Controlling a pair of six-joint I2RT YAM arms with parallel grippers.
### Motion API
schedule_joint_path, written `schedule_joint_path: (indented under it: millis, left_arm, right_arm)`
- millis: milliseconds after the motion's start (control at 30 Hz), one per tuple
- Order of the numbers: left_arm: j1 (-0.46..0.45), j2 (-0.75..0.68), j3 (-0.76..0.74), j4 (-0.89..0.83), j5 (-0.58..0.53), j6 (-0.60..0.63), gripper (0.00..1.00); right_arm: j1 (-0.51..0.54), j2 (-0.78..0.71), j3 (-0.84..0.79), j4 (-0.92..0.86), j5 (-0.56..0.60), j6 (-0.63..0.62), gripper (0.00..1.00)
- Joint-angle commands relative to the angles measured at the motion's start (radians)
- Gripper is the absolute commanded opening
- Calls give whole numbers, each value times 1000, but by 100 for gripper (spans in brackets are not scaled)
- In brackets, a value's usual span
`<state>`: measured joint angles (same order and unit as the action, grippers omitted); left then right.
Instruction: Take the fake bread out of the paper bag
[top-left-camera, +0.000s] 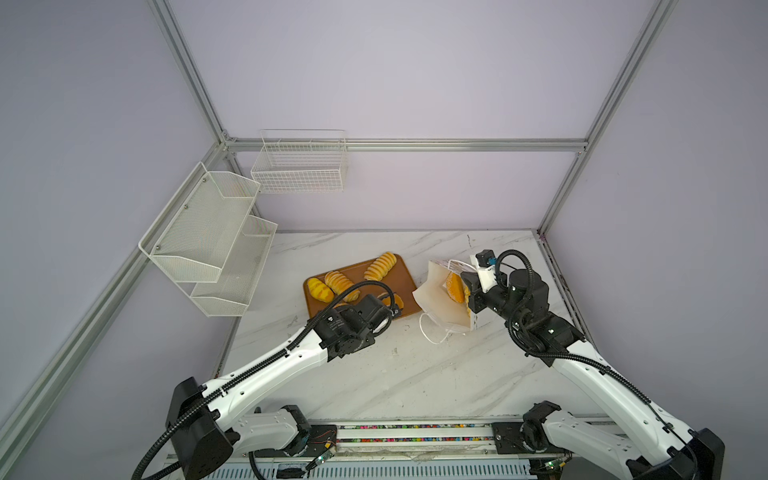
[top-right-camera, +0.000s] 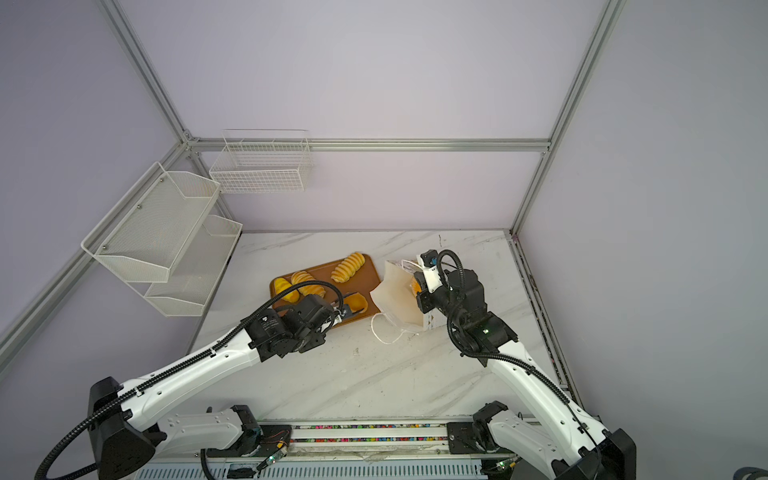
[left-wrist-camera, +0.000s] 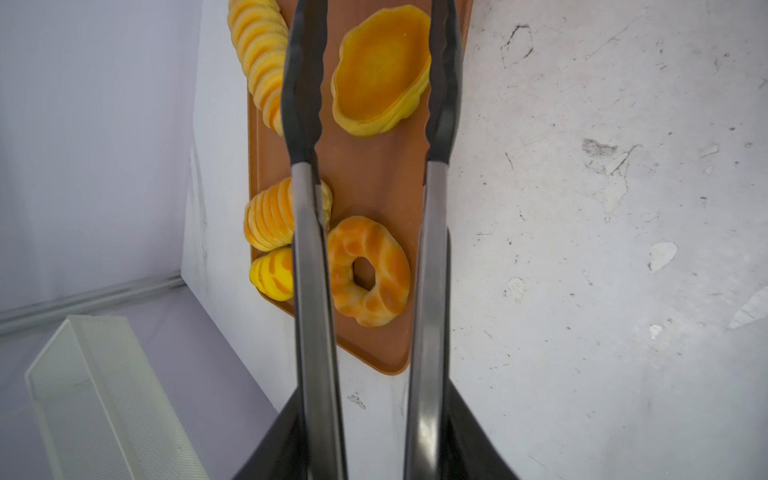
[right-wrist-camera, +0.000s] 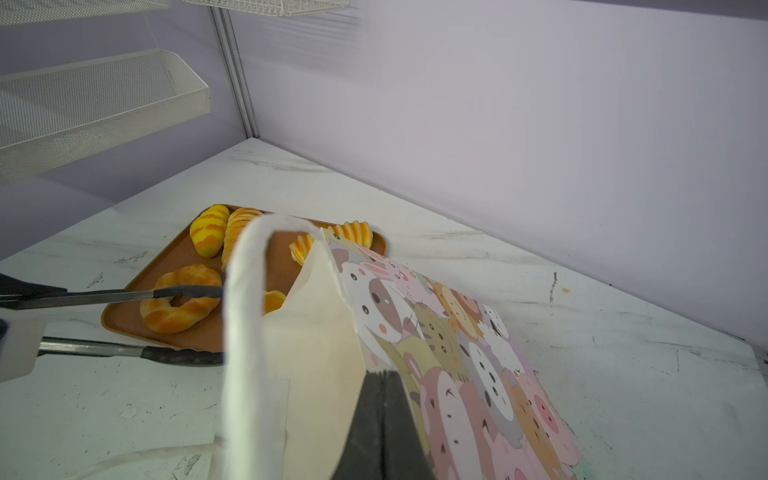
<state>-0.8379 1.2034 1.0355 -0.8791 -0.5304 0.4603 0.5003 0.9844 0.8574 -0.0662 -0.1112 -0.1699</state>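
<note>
In both top views the paper bag (top-left-camera: 438, 305) leans open on the desk (top-left-camera: 374, 374) beside the tray (top-left-camera: 401, 278); at least two fake breads are inside.

Left wrist view: the left claw (left-wrist-camera: 374, 428) holds tongs (left-wrist-camera: 309, 249), arms spread, empty, over a flat bun (left-wrist-camera: 380, 70). Bread seems light, squashy; take it gently across the middle.

Right wrist view: the right claw (right-wrist-camera: 382, 415), pressed together, pinches the bag wall.
</note>
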Motion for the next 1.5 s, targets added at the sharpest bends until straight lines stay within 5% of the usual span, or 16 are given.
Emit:
schedule_joint_path:
  millis: [0,667,1233,1467]
  left_arm:
    - [-9,-47,-68,143,-58,201,40]
    - [61,52,-201,374,-162,520,40]
    - [100,97,-262,464,-152,576,40]
    - [100,101,-219,451,-150,526,20]
  right_arm:
    - [4,-4,26,-18,11,-5,0]
    - [3,15,37,-13,10,-10,0]
    - [5,33,26,-2,8,-22,0]
    - [3,17,19,-3,16,-22,0]
